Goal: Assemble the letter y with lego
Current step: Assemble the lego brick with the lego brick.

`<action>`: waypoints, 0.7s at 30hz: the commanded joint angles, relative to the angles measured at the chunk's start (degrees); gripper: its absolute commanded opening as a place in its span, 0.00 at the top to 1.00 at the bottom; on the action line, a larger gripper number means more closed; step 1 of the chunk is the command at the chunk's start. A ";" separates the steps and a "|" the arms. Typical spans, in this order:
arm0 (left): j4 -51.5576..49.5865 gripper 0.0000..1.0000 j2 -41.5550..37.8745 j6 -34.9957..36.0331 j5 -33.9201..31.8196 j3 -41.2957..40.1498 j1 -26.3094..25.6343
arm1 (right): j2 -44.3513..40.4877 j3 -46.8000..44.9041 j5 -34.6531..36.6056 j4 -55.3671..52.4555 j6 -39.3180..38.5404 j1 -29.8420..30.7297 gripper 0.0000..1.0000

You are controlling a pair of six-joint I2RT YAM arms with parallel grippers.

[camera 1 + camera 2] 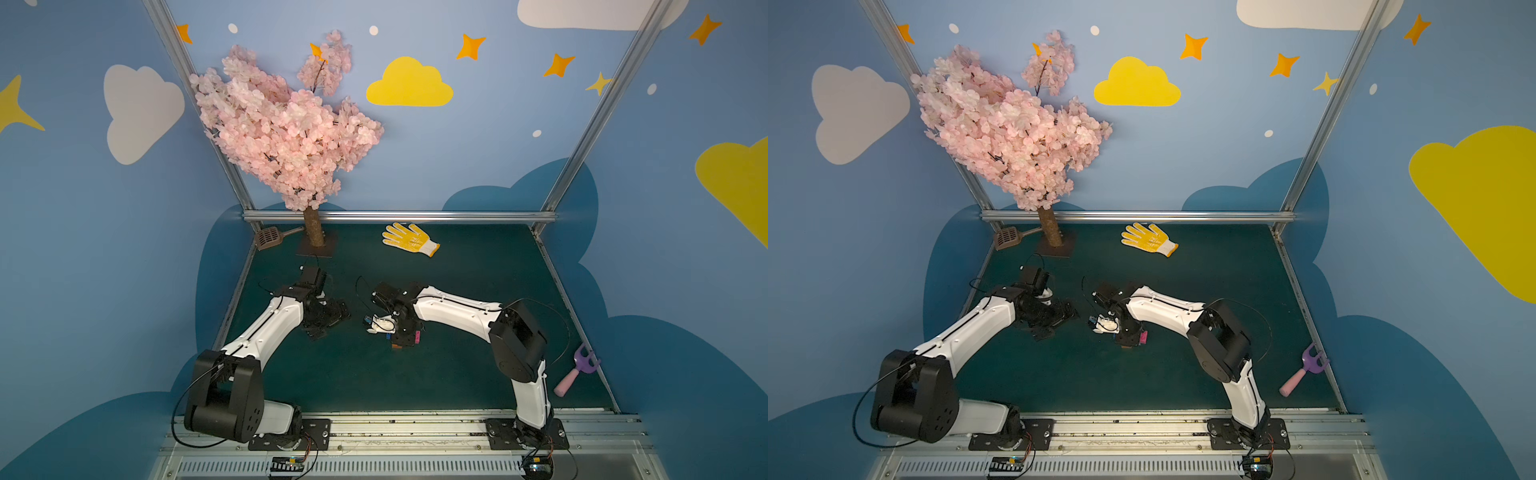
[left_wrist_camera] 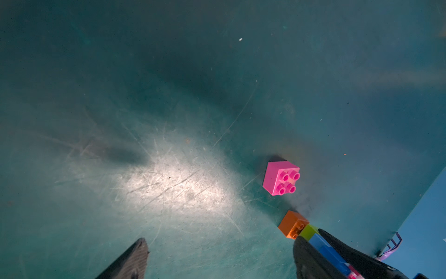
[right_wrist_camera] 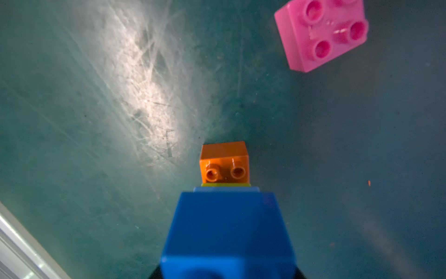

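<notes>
My right gripper (image 1: 401, 338) (image 3: 228, 275) is shut on a joined lego cluster. A blue brick (image 3: 226, 229) fills its jaws, with a lime green brick (image 2: 309, 230) and an orange brick (image 3: 224, 161) (image 2: 293, 223) beyond it. The orange end sits low at the green mat. The fingers are mostly hidden behind the blue brick. A loose pink brick (image 2: 281, 177) (image 3: 321, 33) lies studs up on the mat, just past the orange end. My left gripper (image 1: 328, 322) (image 2: 222, 241) is open and holds nothing. It stands to the left of the cluster, with a clear gap of mat between them.
A yellow glove (image 1: 409, 239) lies at the back of the mat. A pink blossom tree (image 1: 291, 124) and a brown scoop (image 1: 268, 237) stand at the back left. A purple toy rake (image 1: 577, 368) lies by the right edge. A metal rail (image 1: 395, 424) runs along the front.
</notes>
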 commanded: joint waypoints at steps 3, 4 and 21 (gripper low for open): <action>0.36 0.07 0.20 -0.22 2.64 -0.76 0.29 | -1.80 -1.86 2.98 0.47 -2.70 0.27 1.00; 0.36 0.07 0.25 -0.24 2.64 -0.76 0.29 | -1.54 -2.00 3.06 0.58 -2.81 0.27 1.00; 0.54 0.07 -0.07 -0.39 2.89 -1.09 0.29 | 1.40 -2.35 -1.18 2.13 -2.85 0.30 1.00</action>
